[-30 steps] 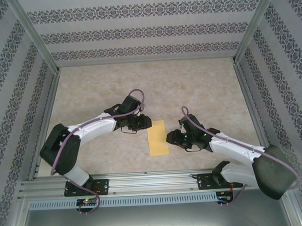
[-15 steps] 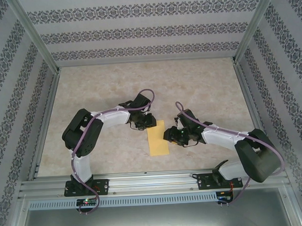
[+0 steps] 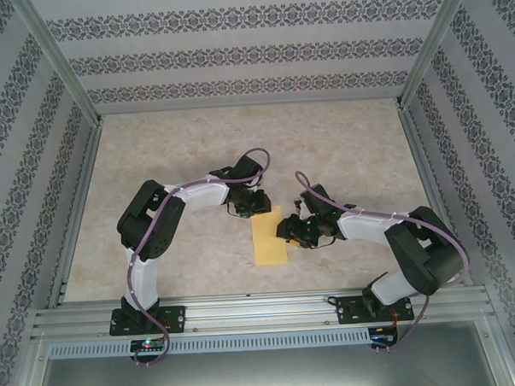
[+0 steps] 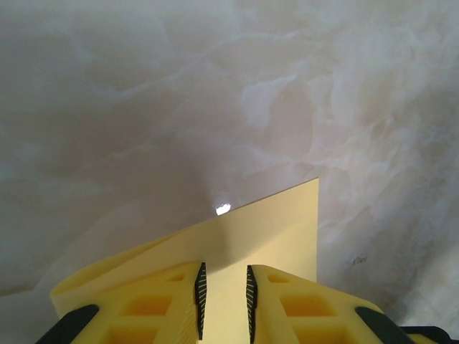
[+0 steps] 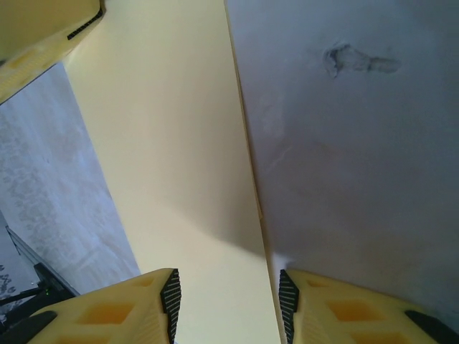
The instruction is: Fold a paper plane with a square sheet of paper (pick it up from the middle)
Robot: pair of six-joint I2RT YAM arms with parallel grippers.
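Left tool [image 4: 224,276] and right tool [image 5: 226,283] reach inward over folded sheet [image 3: 269,242].

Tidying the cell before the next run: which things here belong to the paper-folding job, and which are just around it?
Job: folded yellow paper, left gripper, right gripper.
Just surroundings: marbled table, patterned walls, metal rail.

**Marbled table, one folded sheet**

A beige, marbled table [image 3: 341,147] is seen, enclosed by patterned wall panels [image 3: 234,53]. One yellow-orange paper sheet [image 3: 269,246] is laid on it near the front edge, folded into a narrow strip running front to back. One long side seems slightly lifted off the surface, though this cannot be settled.
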